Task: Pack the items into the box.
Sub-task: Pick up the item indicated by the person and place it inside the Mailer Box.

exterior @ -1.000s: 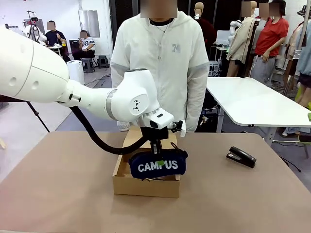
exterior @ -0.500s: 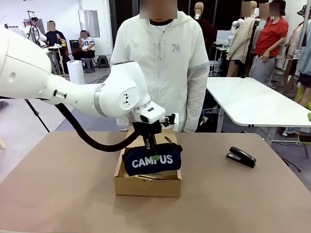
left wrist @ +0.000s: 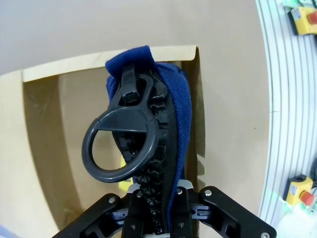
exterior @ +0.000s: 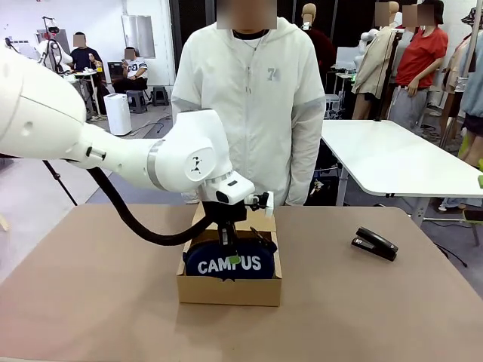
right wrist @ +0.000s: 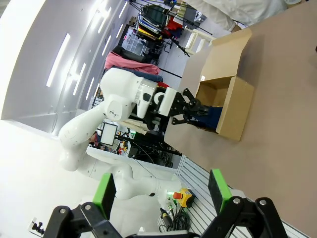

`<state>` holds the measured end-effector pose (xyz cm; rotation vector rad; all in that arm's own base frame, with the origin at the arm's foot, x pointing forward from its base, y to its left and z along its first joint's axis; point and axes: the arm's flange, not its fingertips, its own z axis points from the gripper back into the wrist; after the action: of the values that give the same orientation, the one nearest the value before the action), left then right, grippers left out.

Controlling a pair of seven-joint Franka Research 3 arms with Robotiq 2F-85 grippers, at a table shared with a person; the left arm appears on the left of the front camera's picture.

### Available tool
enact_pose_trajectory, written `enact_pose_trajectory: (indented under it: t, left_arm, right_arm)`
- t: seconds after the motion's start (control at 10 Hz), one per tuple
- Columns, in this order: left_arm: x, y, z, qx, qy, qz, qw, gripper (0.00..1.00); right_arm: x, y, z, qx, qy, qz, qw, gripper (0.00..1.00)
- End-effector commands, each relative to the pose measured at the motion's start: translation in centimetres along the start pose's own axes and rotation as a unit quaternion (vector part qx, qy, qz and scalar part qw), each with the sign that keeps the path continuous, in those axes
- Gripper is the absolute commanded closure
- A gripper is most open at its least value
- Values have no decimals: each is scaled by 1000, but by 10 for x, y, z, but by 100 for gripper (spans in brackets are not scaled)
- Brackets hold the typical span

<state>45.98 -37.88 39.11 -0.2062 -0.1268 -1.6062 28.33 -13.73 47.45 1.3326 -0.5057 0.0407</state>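
My left gripper [exterior: 229, 255] is shut on the top edge of the navy "CAMPUS" pouch [exterior: 226, 265], which sits low inside the open brown box [exterior: 229, 291] at the table's middle. In the left wrist view the pouch [left wrist: 174, 111] stands on edge between my fingers, its black zip ring [left wrist: 121, 145] in front and the box wall [left wrist: 44, 129] around it. A yellow sliver of the utility knife [left wrist: 124, 184] shows on the box floor. The black stapler [exterior: 374, 243] lies on the table to the right. My right gripper [right wrist: 161, 191] is open in the air, far from the box [right wrist: 233, 111].
A person in a white hoodie [exterior: 249, 98] stands at the far edge right behind the box. The box's flap [exterior: 260, 220] stands open toward the person. A white table [exterior: 392, 158] stands off to the back right.
My left gripper has come down and a little left with the pouch, from above the box to inside it. The stapler has stayed put.
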Motion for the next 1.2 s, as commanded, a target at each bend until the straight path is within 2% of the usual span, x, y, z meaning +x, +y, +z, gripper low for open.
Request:
enact_pose_trajectory:
  t: [0.0, 0.2, 0.3, 0.4, 0.5, 0.8, 1.1]
  left_arm:
    - [10, 13, -14, -21, 22, 3, 1000, 100]
    - [17, 19, -30, -48, 29, -5, 998, 100]
    - [19, 20, -31, -54, 35, -3, 998, 80]
    - [19, 19, -30, -59, 41, 0, 997, 23]
    - [19, 19, -29, -58, 42, 1, 997, 0]
    - [17, 10, -13, -44, 37, -2, 998, 0]
    - [6, -25, 41, 16, 26, 15, 999, 0]
  right_arm:
    - [2, 3, 2, 2, 4, 5, 1000, 0]
    - [2, 3, 2, 2, 4, 5, 1000, 0]
    - [2, 3, 2, 2, 4, 5, 1000, 0]
    - [2, 3, 2, 2, 4, 5, 1000, 0]
    - [2, 3, 2, 2, 4, 5, 1000, 0]
    - [2, 3, 2, 2, 4, 5, 1000, 0]
    - [2, 3, 2, 2, 4, 5, 1000, 0]
